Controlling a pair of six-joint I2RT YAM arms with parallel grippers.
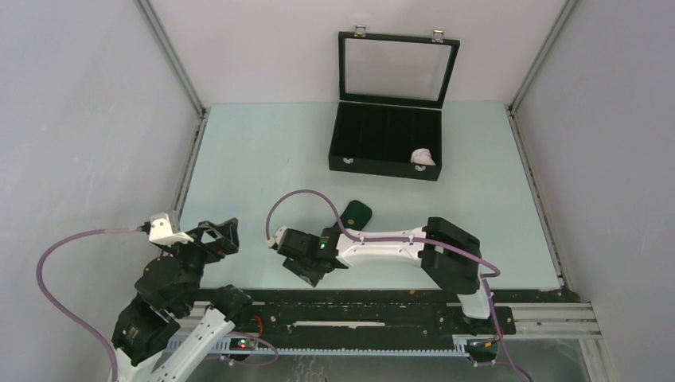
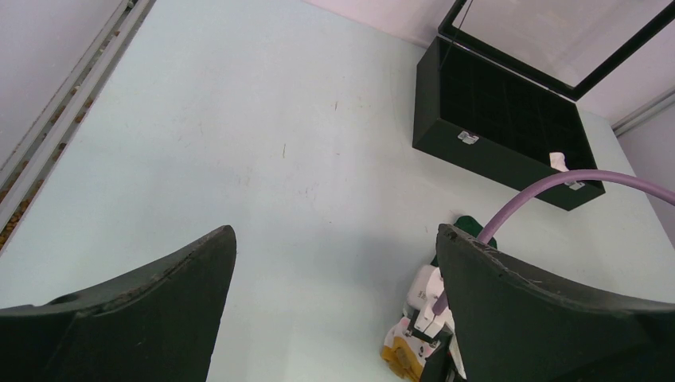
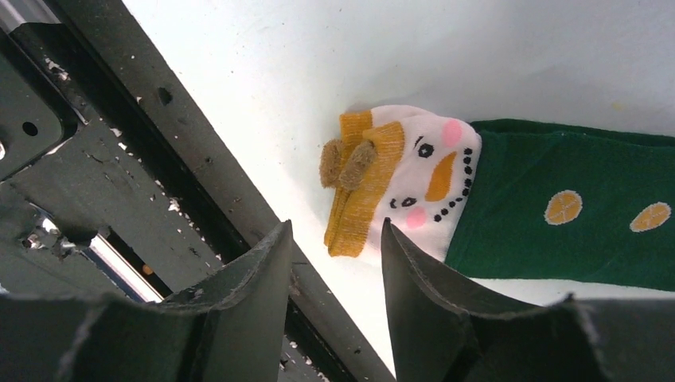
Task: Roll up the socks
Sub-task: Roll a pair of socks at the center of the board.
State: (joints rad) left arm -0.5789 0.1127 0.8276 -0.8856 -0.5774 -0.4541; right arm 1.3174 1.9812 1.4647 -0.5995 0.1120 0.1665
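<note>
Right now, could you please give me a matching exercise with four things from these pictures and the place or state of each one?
1 green sock
2 white sock
3 left end effector
4 case lid

A inside the black case
B wide open, holding nothing
C flat on the table near the right end effector
D standing upright

Pairs: 1-C, 2-A, 3-B, 4-D
</note>
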